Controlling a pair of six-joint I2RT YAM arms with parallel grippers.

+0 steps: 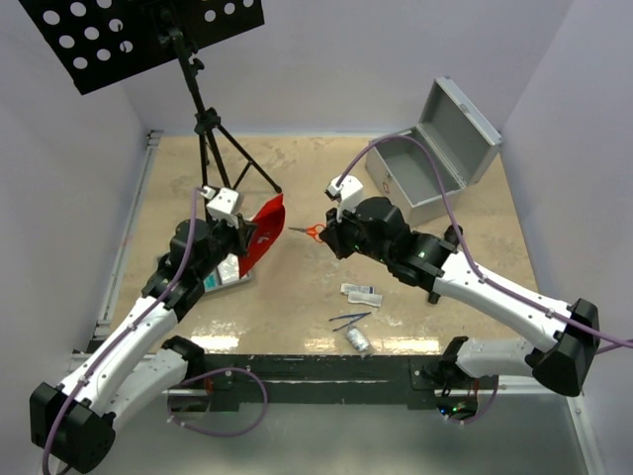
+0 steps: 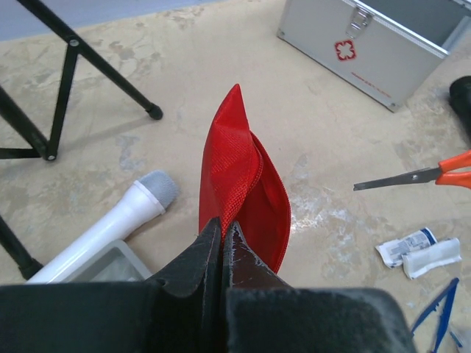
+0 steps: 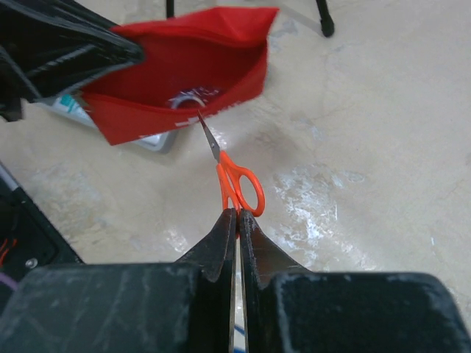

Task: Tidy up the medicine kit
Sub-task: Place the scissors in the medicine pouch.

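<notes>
Packets [image 1: 361,292] by surface [image 1: 297,322] near edge. Mid-surface, left hand [image 2: 223,235] clamped on red pouch [image 2: 239,169] rim, looks soft, floppy, mouth open. Right hand [image 3: 238,220] pinches orange scissors [image 3: 227,175] by handle, stiff, tips at mouth. Open case [image 1: 460,124] far right corner.

White arm links [image 1: 138,332], black joints [image 1: 198,242], lilac cables [image 1: 447,213], matte black tools [image 2: 222,225], perhaps scuffed.

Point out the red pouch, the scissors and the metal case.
red pouch [image 2: 239,169]: left wrist view, on its red fabric side.
scissors [image 3: 225,176]: right wrist view, on the orange handle just behind the blades.
metal case [image 2: 375,72]: left wrist view, on the front wall beside the red cross.
</notes>
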